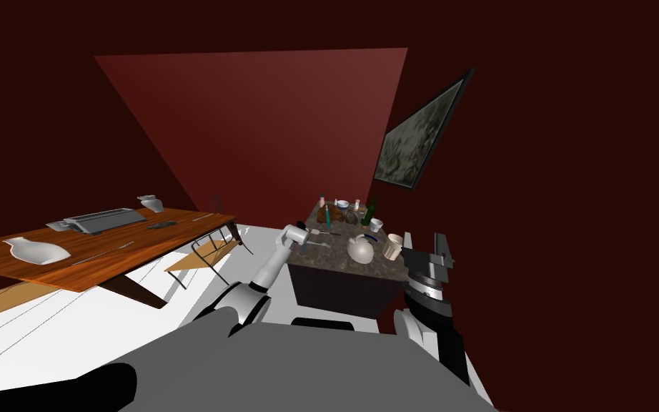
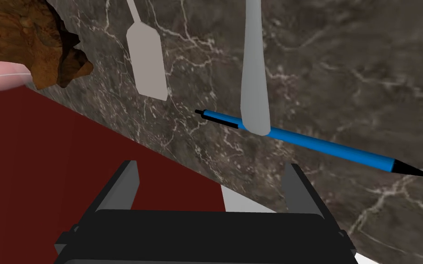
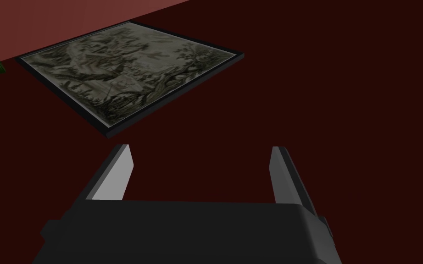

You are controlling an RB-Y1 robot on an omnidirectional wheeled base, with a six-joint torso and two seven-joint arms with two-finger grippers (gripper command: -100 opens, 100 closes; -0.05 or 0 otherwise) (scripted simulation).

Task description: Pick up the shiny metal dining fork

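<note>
A grey utensil handle and a spatula's flat blade lie on the dark marble tabletop (image 2: 343, 68). The blade (image 2: 147, 68) is broad and short. The handle (image 2: 254, 87) rests across a blue pen (image 2: 325, 149). Its head is cut off by the frame, so I cannot tell whether it is the fork. My left gripper (image 2: 210, 183) hovers open just short of both utensils, over the table's edge, its jaws holding nothing. In the head view the left gripper (image 1: 305, 239) is at the small table's near left side. My right gripper (image 1: 424, 247) is raised to the table's right, open (image 3: 201, 174) and empty.
A brown lumpy object (image 2: 31, 46) sits near the broad blade. The small table also carries a white teapot (image 1: 361, 249), a mug (image 1: 392, 247), a green bottle (image 1: 369, 212) and several small items. A long wooden table (image 1: 142, 247) and a chair (image 1: 203, 257) stand to the left.
</note>
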